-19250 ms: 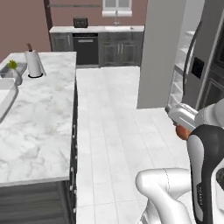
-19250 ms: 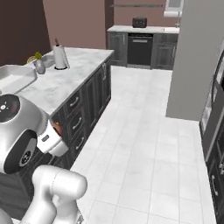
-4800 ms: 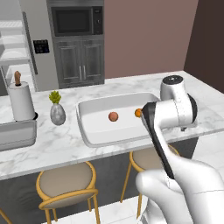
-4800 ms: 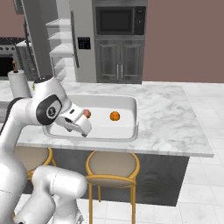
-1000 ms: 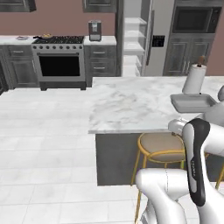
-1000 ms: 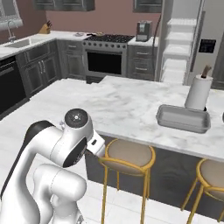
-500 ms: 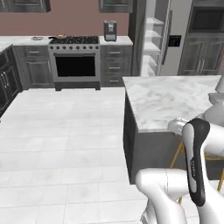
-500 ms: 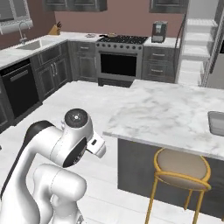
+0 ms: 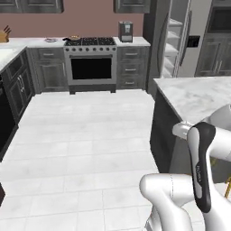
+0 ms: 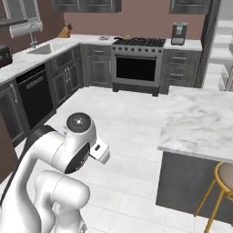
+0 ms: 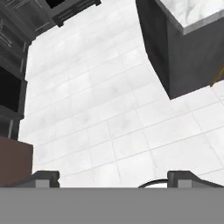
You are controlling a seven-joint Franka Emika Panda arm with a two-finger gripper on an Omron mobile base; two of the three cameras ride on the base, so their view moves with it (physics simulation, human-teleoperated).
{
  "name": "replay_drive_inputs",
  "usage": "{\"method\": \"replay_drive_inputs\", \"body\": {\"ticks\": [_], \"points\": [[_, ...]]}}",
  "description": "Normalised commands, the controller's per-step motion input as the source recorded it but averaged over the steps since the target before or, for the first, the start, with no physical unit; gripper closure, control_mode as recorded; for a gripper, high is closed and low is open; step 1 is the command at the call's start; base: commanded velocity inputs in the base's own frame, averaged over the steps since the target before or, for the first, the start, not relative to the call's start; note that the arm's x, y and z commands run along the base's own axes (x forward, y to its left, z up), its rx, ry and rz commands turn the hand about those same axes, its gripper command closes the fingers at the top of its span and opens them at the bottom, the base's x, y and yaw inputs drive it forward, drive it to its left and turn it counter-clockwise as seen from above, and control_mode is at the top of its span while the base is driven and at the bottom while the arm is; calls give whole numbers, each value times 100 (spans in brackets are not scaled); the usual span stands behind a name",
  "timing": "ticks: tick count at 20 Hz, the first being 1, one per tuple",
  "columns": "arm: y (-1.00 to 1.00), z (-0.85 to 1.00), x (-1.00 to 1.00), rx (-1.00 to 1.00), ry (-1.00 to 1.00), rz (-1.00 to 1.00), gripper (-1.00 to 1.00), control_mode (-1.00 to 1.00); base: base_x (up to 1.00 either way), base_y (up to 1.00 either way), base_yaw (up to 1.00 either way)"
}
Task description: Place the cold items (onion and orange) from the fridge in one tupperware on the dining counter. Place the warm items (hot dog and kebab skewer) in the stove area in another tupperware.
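My base has turned more: the stove (image 9: 88, 41) now sits straight ahead and further right than half a second ago. My gripper (image 11: 113, 176) is wide open, holding nothing, over the white tile floor (image 11: 109, 113). The marble counter (image 10: 200, 120) corner is on my right.

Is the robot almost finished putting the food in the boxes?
Probably not. Nothing here looks packed: no box shows on the white marble dining counter. The gripper is open and empty over the pale tiled floor. Ahead is the silver stove, where the warm food presumably waits, so that part remains.
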Motion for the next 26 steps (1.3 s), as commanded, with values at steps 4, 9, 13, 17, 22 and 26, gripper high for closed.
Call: {"method": "replay_drive_inputs", "body": {"ticks": [4, 9, 13, 17, 22, 26], "points": [[0, 0, 0, 0, 0, 0, -100, 100, 70, 37, -4], [0, 0, 0, 0, 0, 0, -100, 100, 93, 18, -3], [0, 0, 0, 0, 0, 0, -100, 100, 100, 27, -4], [0, 0, 0, 0, 0, 0, -100, 100, 100, 77, 1], [0, 0, 0, 0, 0, 0, -100, 100, 100, 78, 0], [0, 0, 0, 0, 0, 0, -100, 100, 100, 64, 0]]}}
